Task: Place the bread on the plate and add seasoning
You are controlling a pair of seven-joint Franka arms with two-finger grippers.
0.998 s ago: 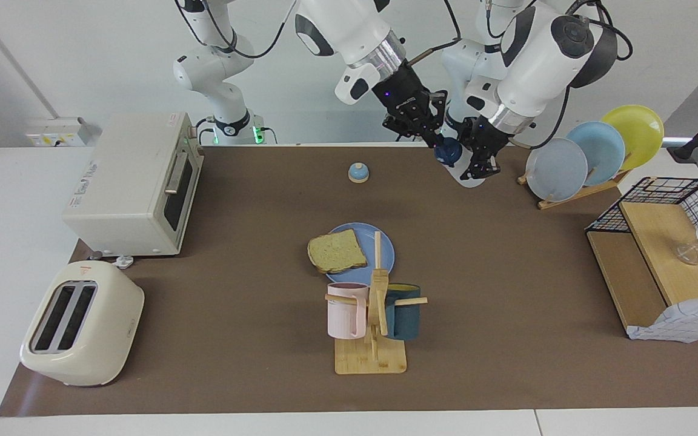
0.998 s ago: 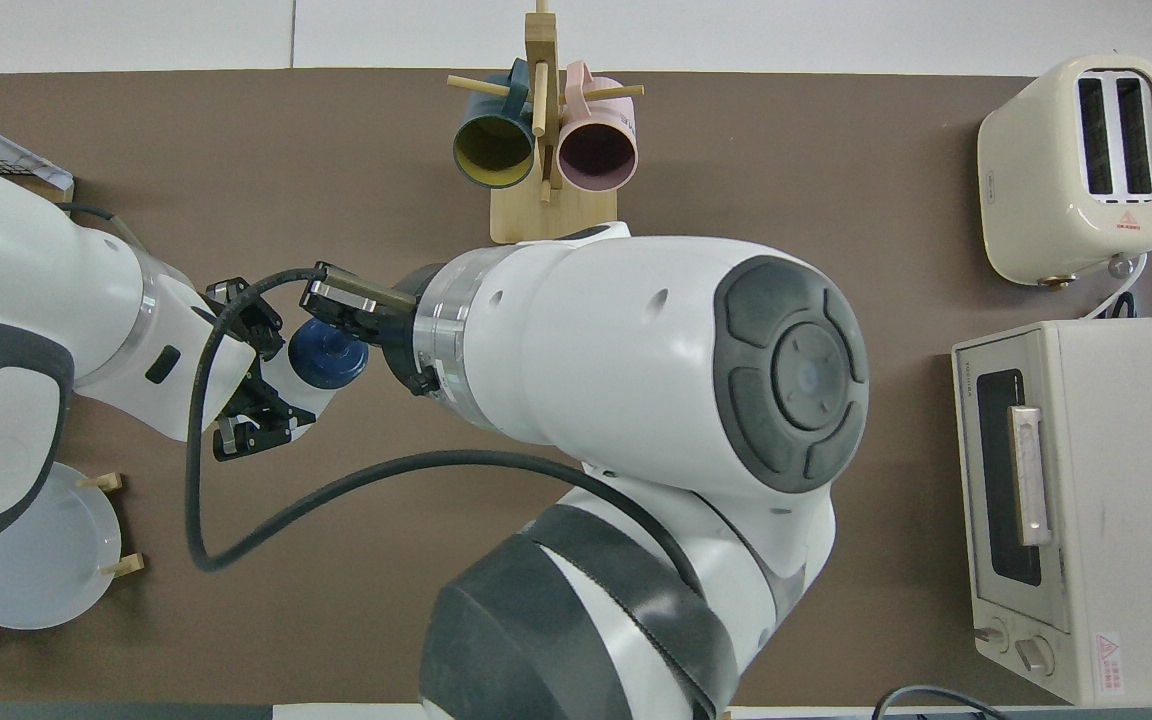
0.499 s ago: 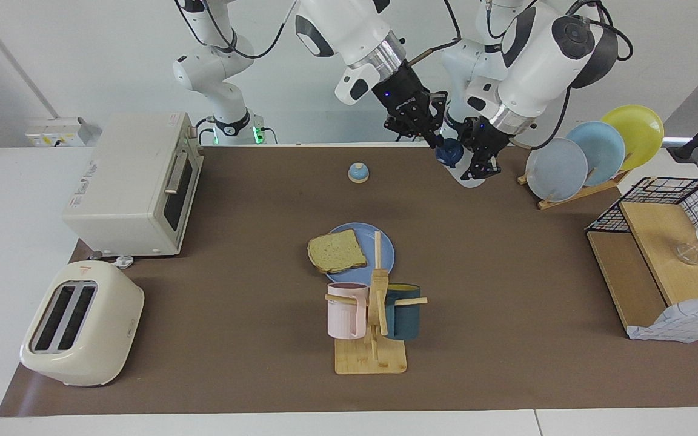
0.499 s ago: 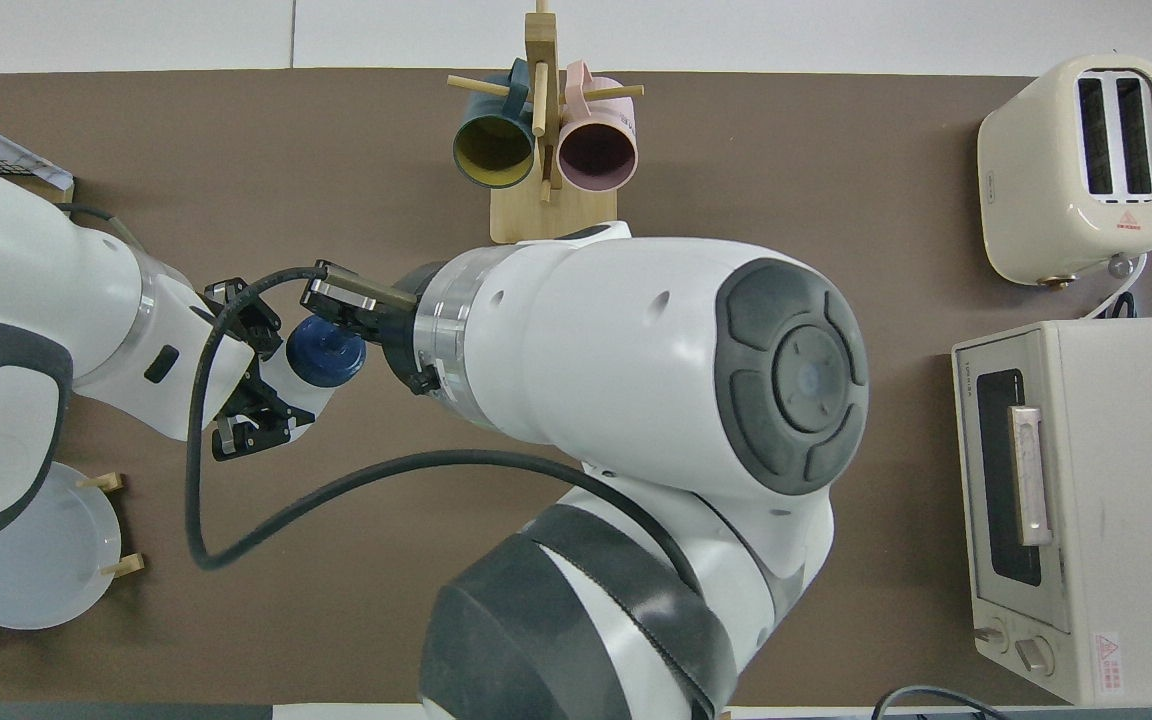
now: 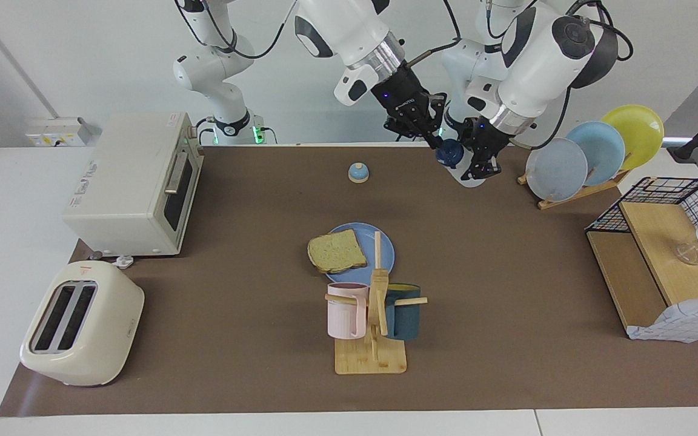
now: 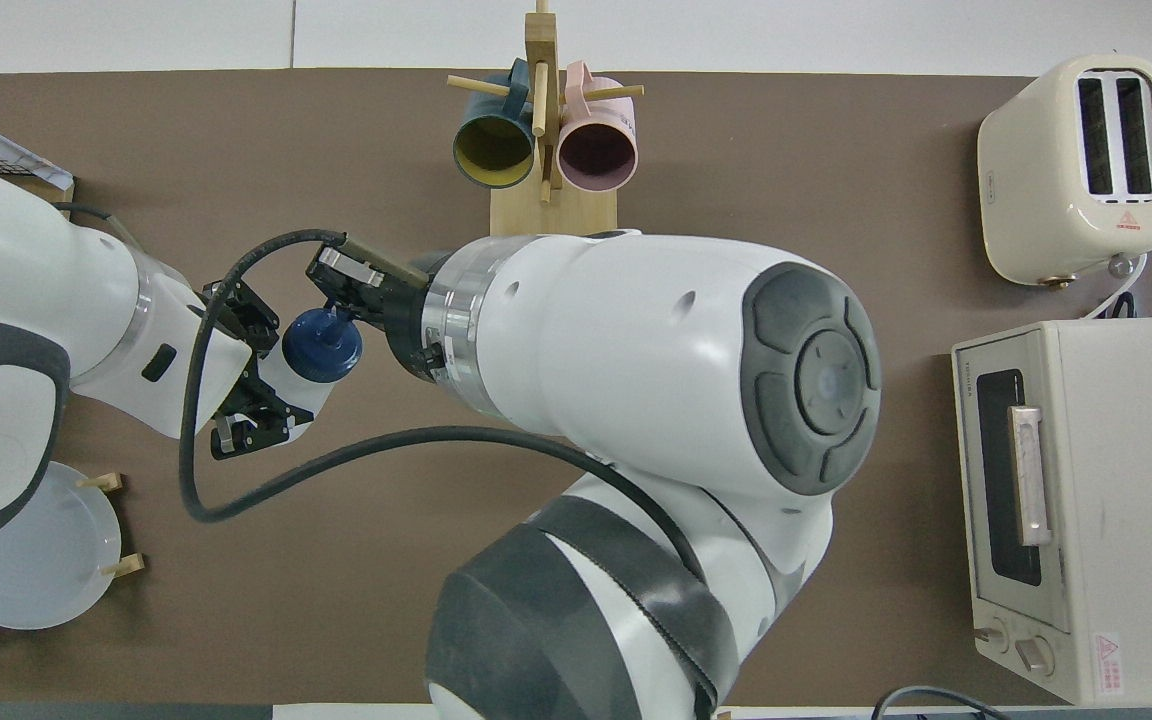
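Observation:
The bread [image 5: 337, 251] lies on the blue plate [image 5: 383, 241] at mid table, with one corner hanging over the rim toward the right arm's end. In the overhead view the right arm hides both. The seasoning [image 5: 468, 177] [image 6: 322, 346] hangs tilted above the mat near the robots. My left gripper [image 5: 477, 162] [image 6: 258, 385] is shut around its whitish body. My right gripper [image 5: 440, 143] [image 6: 341, 300] is shut on the tip of its dark blue cap.
A small blue-domed bell [image 5: 358, 172] sits near the robots. A mug rack [image 5: 373, 321] stands just past the plate. A toaster [image 5: 82, 330] and oven [image 5: 134, 181] are at the right arm's end. A plate rack [image 5: 591, 154] and wire basket [image 5: 658, 242] are at the left arm's end.
My right gripper has closed onto the tip of the cap. It has shifted slightly. Bread and plate have not moved.

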